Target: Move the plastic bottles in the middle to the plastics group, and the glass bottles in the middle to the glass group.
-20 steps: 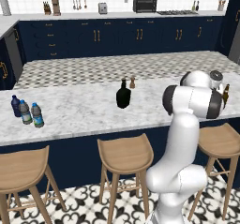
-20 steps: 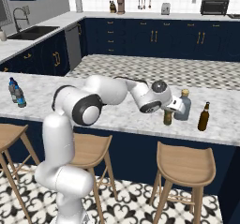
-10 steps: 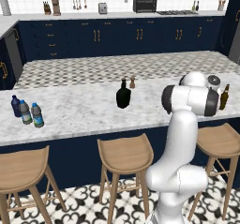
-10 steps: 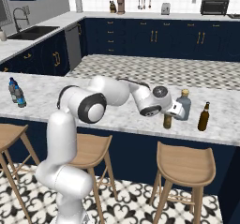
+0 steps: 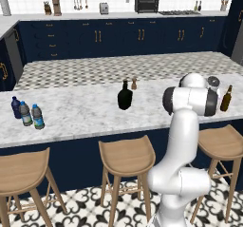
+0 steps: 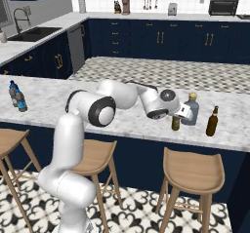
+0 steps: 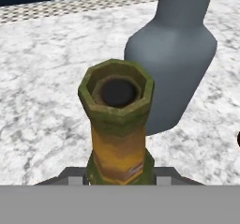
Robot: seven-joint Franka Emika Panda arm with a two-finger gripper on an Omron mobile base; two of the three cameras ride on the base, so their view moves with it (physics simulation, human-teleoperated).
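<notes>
Gripping the olive-green bottle point(image 7: 117, 124) high up at its shoulder, the gripper point(image 6: 179, 114) holds it upright on the marble counter point(image 6: 122, 120), its open mouth toward the hand camera and a yellowish label round its neck; no lettering can be read. At one o'clock just behind it stands the grey-blue bottle point(image 7: 171, 59) with its tan stopper, and at three o'clock in the right base view the brown beer bottle point(image 6: 212, 121). Back at mid-counter the squat black bottle point(image 5: 125, 96) stands beside a small brown shaker point(image 5: 134, 84). Far at nine o'clock two blue-labelled water bottles point(image 5: 31, 116) stand by a dark blue bottle point(image 5: 15, 107).

Glossy white rounded arm point(image 6: 73, 144), dark grey joint caps, bulbous white base segment, small dark fingers point(image 7: 164, 171)
</notes>
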